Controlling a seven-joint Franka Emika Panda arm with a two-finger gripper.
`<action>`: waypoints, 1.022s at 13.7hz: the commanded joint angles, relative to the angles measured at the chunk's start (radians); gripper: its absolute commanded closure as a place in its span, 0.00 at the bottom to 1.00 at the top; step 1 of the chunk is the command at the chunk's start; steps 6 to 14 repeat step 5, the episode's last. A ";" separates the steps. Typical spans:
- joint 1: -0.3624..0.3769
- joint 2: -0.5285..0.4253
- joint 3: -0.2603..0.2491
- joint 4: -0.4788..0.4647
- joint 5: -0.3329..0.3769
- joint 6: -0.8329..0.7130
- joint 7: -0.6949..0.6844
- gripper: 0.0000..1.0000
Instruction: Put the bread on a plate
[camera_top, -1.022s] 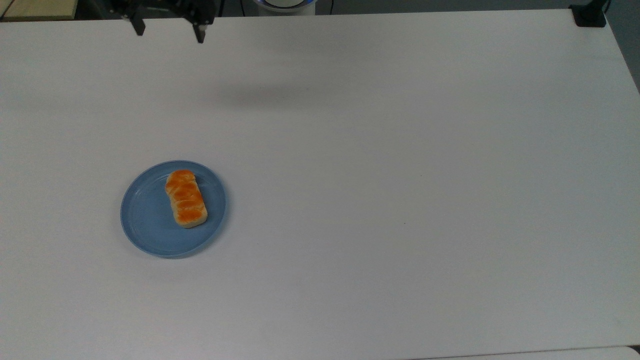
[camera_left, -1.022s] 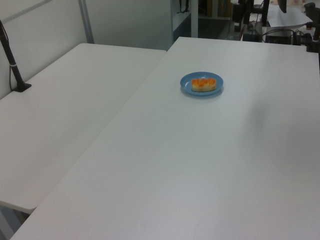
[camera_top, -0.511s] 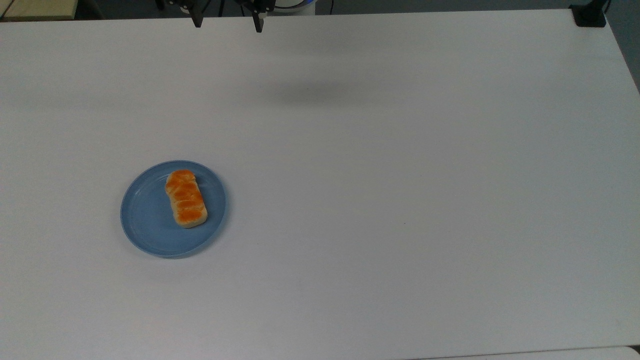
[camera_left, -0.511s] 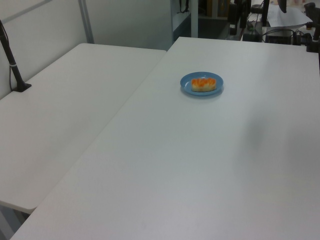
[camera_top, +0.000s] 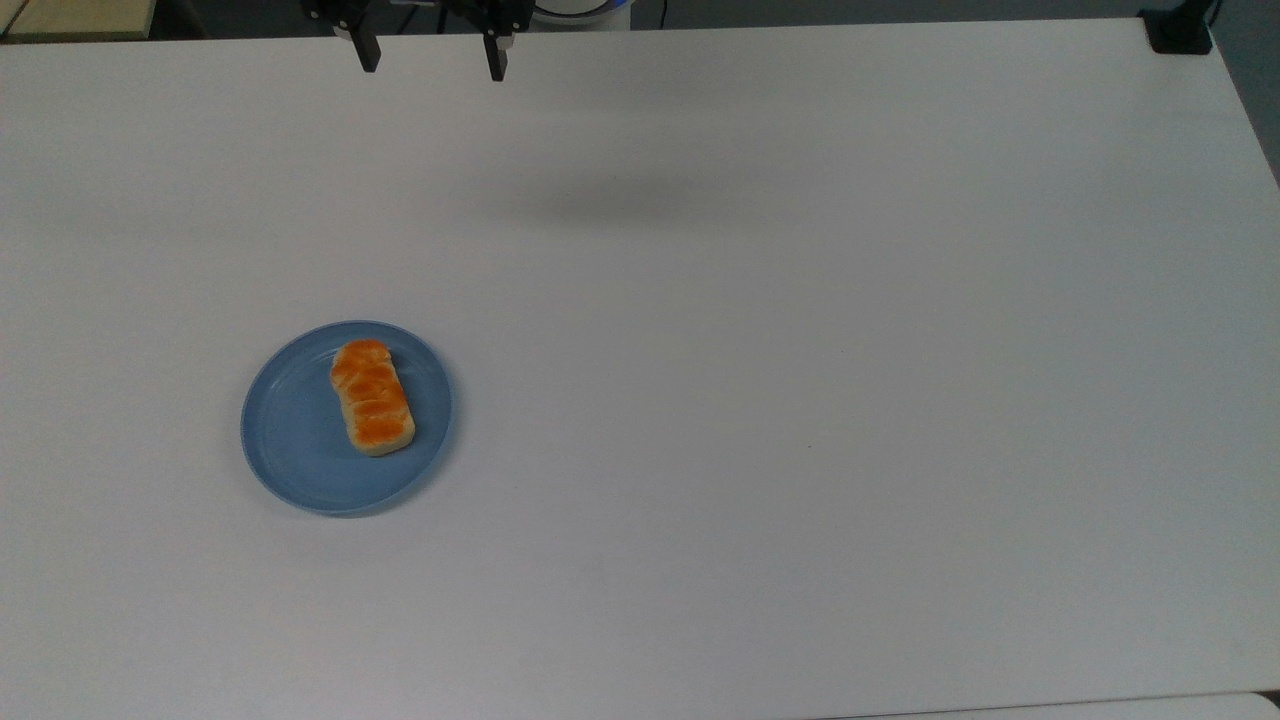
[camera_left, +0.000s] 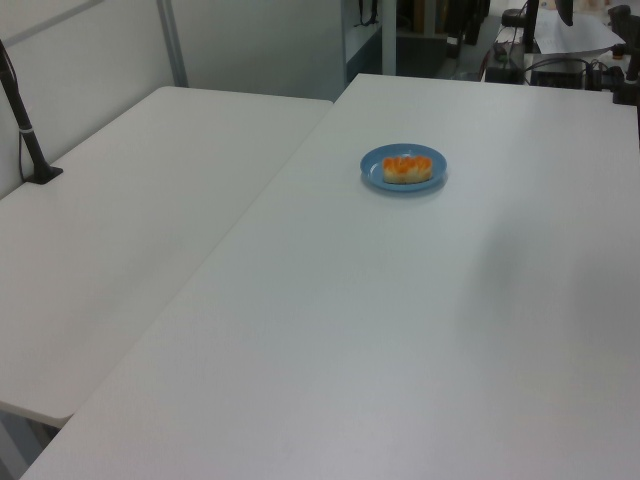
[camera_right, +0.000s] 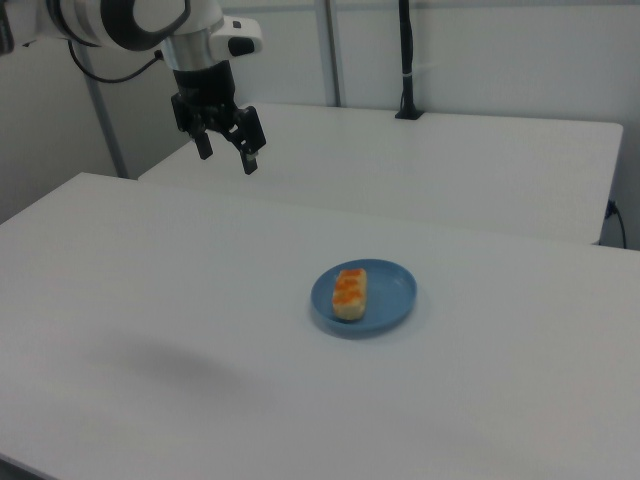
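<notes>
**Orange-topped loaf lies on the blue plate, arm raised away**

Glossy orange-brown and lumpy on top, with pale cream sides, the small oblong bread (camera_top: 372, 397) lies flat inside the round light-blue plate (camera_top: 290, 450), a little off centre toward the top view's right, with bare plate showing all around it. In the right view the loaf (camera_right: 349, 292) lies lengthwise, running away from the camera, left of the middle of the plate (camera_right: 393, 295). The plate sits on the white table (camera_top: 800, 400), in the top view's left half.

The black two-finger gripper (camera_right: 227, 148) on the white robot arm (camera_right: 130, 18) hangs high above the table, well apart from the plate. Its jaws are spread wide and hold nothing. In the top view the gripper (camera_top: 431, 58) sits at the table's far edge, with a soft grey shadow (camera_top: 600, 205) on the tabletop below.
</notes>
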 joint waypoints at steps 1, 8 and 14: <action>0.015 -0.008 -0.027 -0.006 0.001 0.001 -0.011 0.00; 0.021 -0.005 -0.027 -0.006 0.001 -0.006 0.009 0.00; 0.021 -0.005 -0.027 -0.006 0.001 -0.006 0.009 0.00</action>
